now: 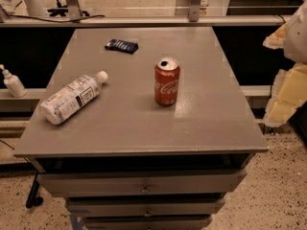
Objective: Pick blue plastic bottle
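The blue plastic bottle (72, 98) lies on its side near the left edge of the grey table top (134, 128). It is pale and clear, with a white label in dark print, and its white cap points to the back right. My gripper (288, 87) shows as a pale yellow and white shape at the right edge of the view. It is off the table's right side, far from the bottle, with nothing visibly held in it.
A red Coca-Cola can (167, 84) stands upright near the middle of the table. A dark blue packet (122, 45) lies at the back. A small white pump bottle (13, 83) stands on a ledge to the left. Drawers (144, 182) sit below the top.
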`<state>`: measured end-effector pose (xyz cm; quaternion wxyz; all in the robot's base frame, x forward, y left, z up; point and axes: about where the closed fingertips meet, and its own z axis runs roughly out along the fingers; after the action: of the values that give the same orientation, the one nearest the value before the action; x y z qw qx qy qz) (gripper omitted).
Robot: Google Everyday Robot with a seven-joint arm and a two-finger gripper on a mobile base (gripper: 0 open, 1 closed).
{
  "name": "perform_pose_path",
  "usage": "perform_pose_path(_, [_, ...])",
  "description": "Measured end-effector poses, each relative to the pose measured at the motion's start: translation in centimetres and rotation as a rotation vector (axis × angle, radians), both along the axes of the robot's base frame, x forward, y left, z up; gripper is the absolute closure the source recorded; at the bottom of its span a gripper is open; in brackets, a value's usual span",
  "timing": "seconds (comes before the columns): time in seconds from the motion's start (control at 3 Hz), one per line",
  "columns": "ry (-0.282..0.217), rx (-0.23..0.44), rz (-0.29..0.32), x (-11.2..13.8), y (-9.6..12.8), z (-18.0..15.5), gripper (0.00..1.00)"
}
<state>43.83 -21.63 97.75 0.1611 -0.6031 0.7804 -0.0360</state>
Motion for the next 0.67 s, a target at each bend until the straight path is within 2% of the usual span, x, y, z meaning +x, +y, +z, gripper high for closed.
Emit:
perform_pose_path(0.33, [-0.008,0.002,0.003,0.0,0.1,0.2,0.0])
perform_pose_path(0.67, [-0.036,0.008,0.083,1.5,2.3,-0.1,0.0])
